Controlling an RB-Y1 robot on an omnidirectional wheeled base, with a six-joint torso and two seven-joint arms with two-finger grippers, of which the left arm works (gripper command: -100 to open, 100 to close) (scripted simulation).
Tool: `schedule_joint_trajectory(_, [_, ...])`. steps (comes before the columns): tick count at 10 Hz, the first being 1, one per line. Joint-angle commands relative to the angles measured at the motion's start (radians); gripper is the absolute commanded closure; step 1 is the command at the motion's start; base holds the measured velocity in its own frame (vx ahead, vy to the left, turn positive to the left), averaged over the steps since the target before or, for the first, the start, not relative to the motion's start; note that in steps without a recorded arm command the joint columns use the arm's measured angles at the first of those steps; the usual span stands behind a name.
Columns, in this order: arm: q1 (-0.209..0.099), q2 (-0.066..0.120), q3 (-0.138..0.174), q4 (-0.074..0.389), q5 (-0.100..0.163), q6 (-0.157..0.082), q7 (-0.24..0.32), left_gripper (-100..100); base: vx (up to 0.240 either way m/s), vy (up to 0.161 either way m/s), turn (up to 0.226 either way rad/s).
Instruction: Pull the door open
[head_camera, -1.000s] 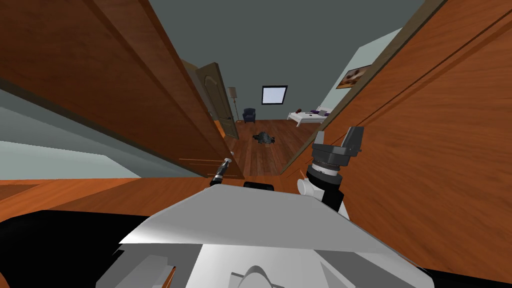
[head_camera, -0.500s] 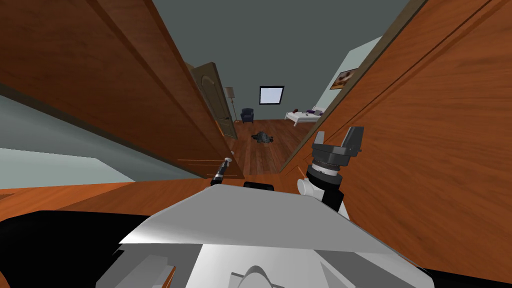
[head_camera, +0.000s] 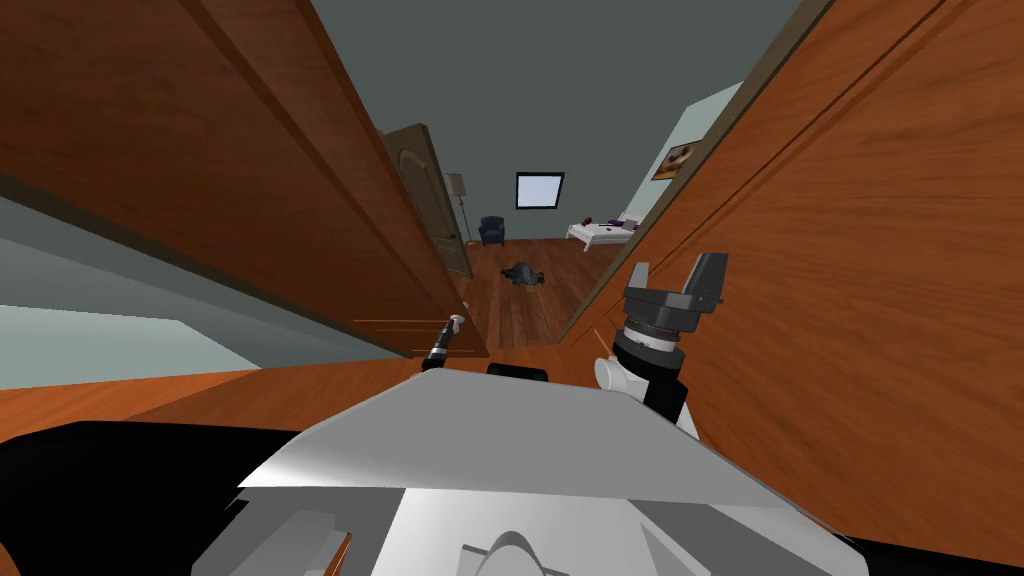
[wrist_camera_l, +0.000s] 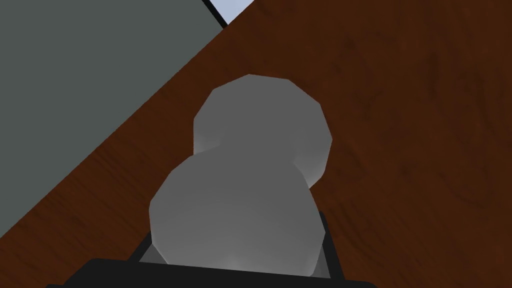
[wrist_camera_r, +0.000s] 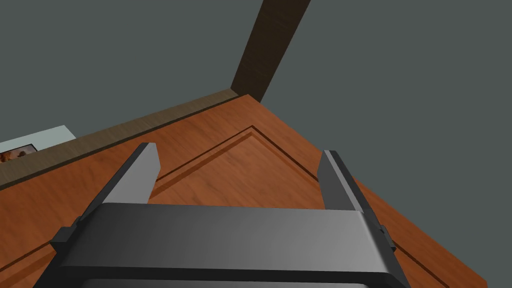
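A brown wooden door (head_camera: 250, 180) runs along my left, and its grey knob (head_camera: 456, 321) sits near its free edge. My left gripper (head_camera: 446, 338) reaches up to that knob. In the left wrist view the knob (wrist_camera_l: 250, 190) bulges out of the dark wood between the fingers of the left gripper (wrist_camera_l: 235, 257), which are shut on its sides and mostly hidden by it. My right gripper (head_camera: 673, 274) is raised beside a brown panelled surface (head_camera: 880, 300) on my right. It is open, with nothing between its fingers (wrist_camera_r: 137, 172).
Between the two wooden surfaces, a gap shows a wood-floored room. It holds a second open door (head_camera: 430, 200), a dark armchair (head_camera: 491, 231), a dark heap on the floor (head_camera: 525, 274), a white bed (head_camera: 600, 233) and a window (head_camera: 540, 190).
The whole head view has turned a little: the far room has slid left and the panelled surface on the right covers more of it. Both grippers keep their places and states.
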Motion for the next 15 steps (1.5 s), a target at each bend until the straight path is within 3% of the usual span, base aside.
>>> schedule_joint_trajectory(1, [-0.001, -0.008, -0.02, -0.012, 0.024, 0.002, 0.05, 100, -0.037, 0.021, -0.077])
schedule_joint_trajectory(2, [-0.003, -0.009, -0.031, -0.015, 0.047, 0.006, 0.075, 100, -0.062, 0.036, -0.105])
schedule_joint_trajectory(3, [-0.003, -0.009, -0.031, -0.015, 0.047, 0.006, 0.092, 100, -0.057, 0.03, -0.036])
schedule_joint_trajectory(4, [-0.004, -0.009, -0.042, -0.018, 0.071, 0.011, 0.125, 100, -0.059, 0.025, -0.056])
schedule_joint_trajectory(5, [-0.004, -0.009, -0.042, -0.018, 0.071, 0.011, 0.133, 100, -0.042, 0.022, -0.04])
schedule_joint_trajectory(6, [-0.006, -0.01, -0.053, -0.021, 0.096, 0.016, 0.169, 100, -0.051, 0.022, -0.088])
schedule_joint_trajectory(7, [-0.006, -0.01, -0.053, -0.021, 0.096, 0.016, 0.175, 100, -0.041, 0.017, -0.045])
schedule_joint_trajectory(8, [-0.008, -0.01, -0.064, -0.024, 0.121, 0.02, 0.213, 100, -0.045, 0.022, -0.083])
schedule_joint_trajectory(9, [-0.008, -0.01, -0.064, -0.024, 0.121, 0.02, 0.216, 100, -0.039, 0.022, -0.028])
schedule_joint_trajectory(10, [-0.01, -0.011, -0.075, -0.027, 0.146, 0.025, 0.255, 100, -0.043, 0.017, -0.062])
schedule_joint_trajectory(11, [-0.01, -0.011, -0.075, -0.027, 0.146, 0.025, 0.258, 100, -0.037, 0.014, -0.054])
schedule_joint_trajectory(12, [-0.012, -0.011, -0.086, -0.03, 0.171, 0.029, 0.298, 100, -0.051, 0.024, -0.078])
schedule_joint_trajectory(13, [-0.012, -0.011, -0.086, -0.03, 0.171, 0.029, 0.3, 100, -0.049, 0.025, -0.048])
schedule_joint_trajectory(14, [-0.014, -0.011, -0.097, -0.034, 0.197, 0.034, 0.34, 100, -0.049, 0.024, -0.058])
schedule_joint_trajectory(15, [-0.014, -0.011, -0.097, -0.034, 0.197, 0.034, 0.341, 100, -0.04, 0.014, -0.047])
